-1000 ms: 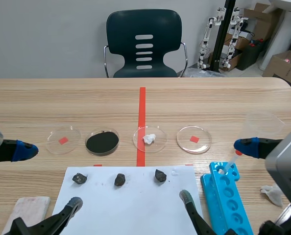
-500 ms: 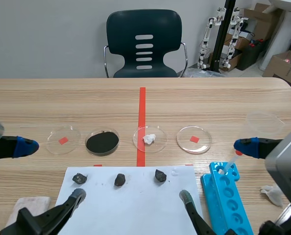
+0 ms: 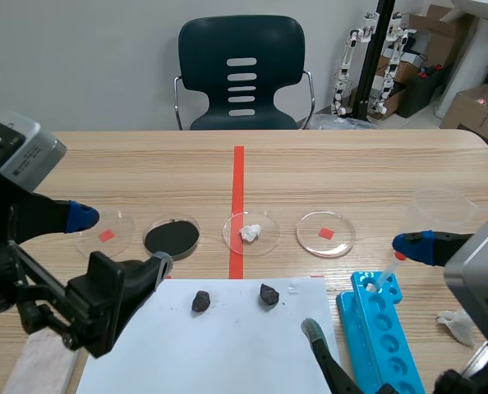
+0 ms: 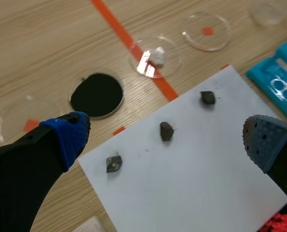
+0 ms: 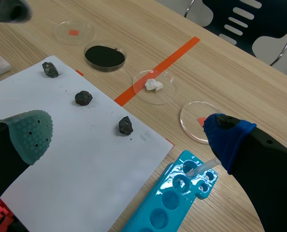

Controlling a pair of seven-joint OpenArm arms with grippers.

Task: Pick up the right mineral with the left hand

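**A:** What is in front of you?

**B:** A pale wooden bench (image 3: 351,172) with a dark chair (image 3: 241,74) behind its far edge. An orange-red tape line (image 3: 237,197) runs down the middle. Across it sits a row of clear dishes, one holding black powder (image 3: 172,238) and one holding a white lump (image 3: 250,232). On my side of the dishes lies a white sheet (image 3: 227,353).

**A:** And the right mineral?

**B:** The right mineral (image 4: 208,97) is a small dark stone. It rests on the sheet near its far edge, just short of the dish with the white lump. Nothing touches it. The middle mineral (image 4: 166,131) and the left mineral (image 4: 114,163) lie further along the same sheet, each well apart from the next.

**A:** How is your left claw?

**B:** My left claw (image 3: 121,240) is released and carries nothing. It hangs above the left part of the sheet with its fingers spread wide. The right mineral lies ahead of it, clear of both pads.

**A:** And the other one?

**B:** My right claw (image 3: 362,287) is low on the right, by the blue rack (image 3: 384,328). It is spread wide too and grasps nothing.
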